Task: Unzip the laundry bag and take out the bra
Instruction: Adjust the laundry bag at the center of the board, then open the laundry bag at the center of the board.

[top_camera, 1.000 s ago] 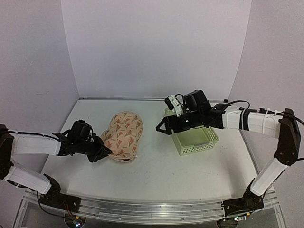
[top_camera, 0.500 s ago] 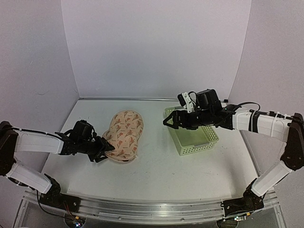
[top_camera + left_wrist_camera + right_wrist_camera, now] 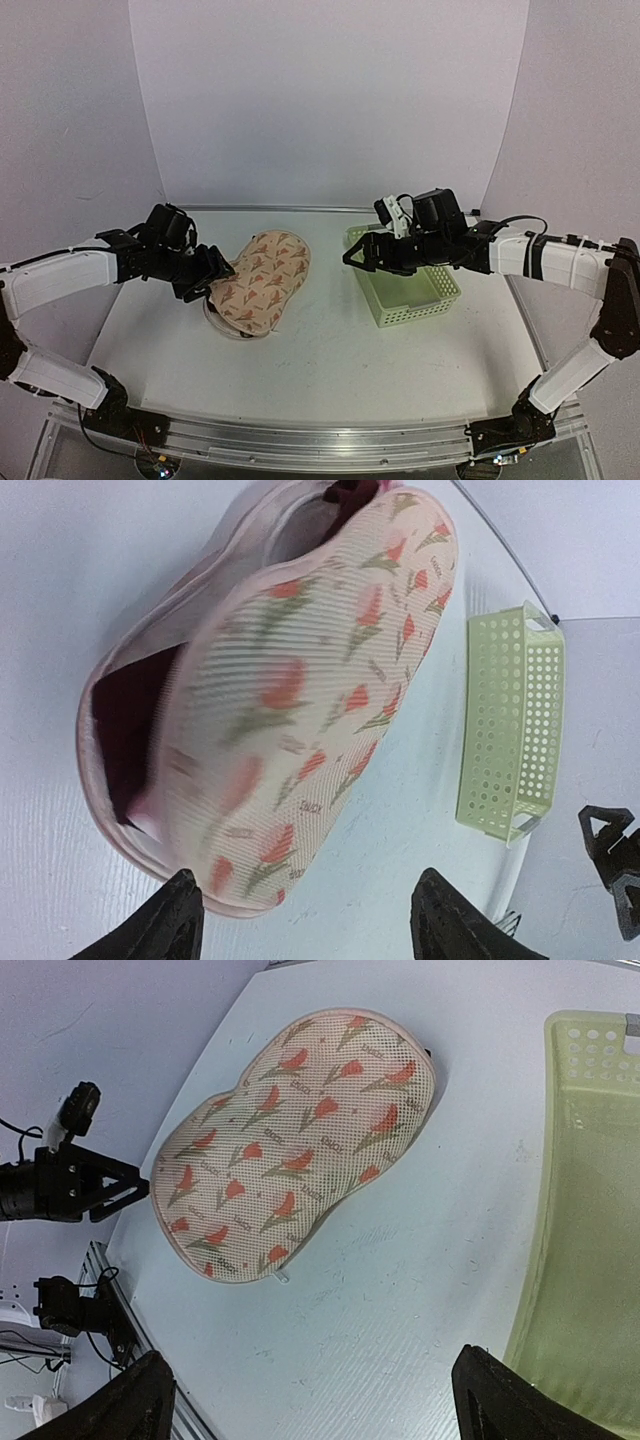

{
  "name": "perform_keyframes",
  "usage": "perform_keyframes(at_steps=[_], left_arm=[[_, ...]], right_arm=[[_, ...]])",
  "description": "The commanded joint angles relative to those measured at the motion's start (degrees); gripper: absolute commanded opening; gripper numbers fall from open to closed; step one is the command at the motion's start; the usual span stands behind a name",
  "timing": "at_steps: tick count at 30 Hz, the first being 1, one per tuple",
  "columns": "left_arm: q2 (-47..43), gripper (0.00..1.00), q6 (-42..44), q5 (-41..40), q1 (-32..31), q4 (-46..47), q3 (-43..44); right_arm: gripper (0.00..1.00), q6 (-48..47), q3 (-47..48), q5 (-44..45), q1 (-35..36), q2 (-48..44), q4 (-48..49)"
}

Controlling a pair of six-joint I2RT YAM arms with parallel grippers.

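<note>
Beige-pink bag (image 3: 262, 280) lies with its long axis near-left to far-right, maroon bra (image 3: 125, 730) showing at its open edge. Left end effector (image 3: 312, 922) and right end effector (image 3: 320, 1400) are spread.

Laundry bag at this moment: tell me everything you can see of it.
The laundry bag is a flat, peanut-shaped mesh-fabric case, beige-pink with orange-red flower prints. It lies on the table, left of the green basket. Its left edge gapes open, showing pale lining and the maroon bra inside. The open left claw is at that edge; contact cannot be judged.
</note>
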Motion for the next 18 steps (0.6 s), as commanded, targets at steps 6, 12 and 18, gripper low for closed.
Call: perform_keyframes(at_steps=[6,12,18], left_arm=[[-0.5,0.73,7.5,-2.3,1.0,-8.4,7.0],[3.0,0.73,14.5,-2.0,5.3,-10.2,12.1],[12.2,0.73,26.3,5.1,12.4,-10.6,18.6]], right_arm=[[0.98,-0.9,1.9,-0.1,-0.3,-1.8,2.6],[0.98,-1.5,2.2,-2.5,-0.3,-1.3,2.5],[0.98,-2.7,1.9,-5.7,-0.2,-1.2,2.4]])
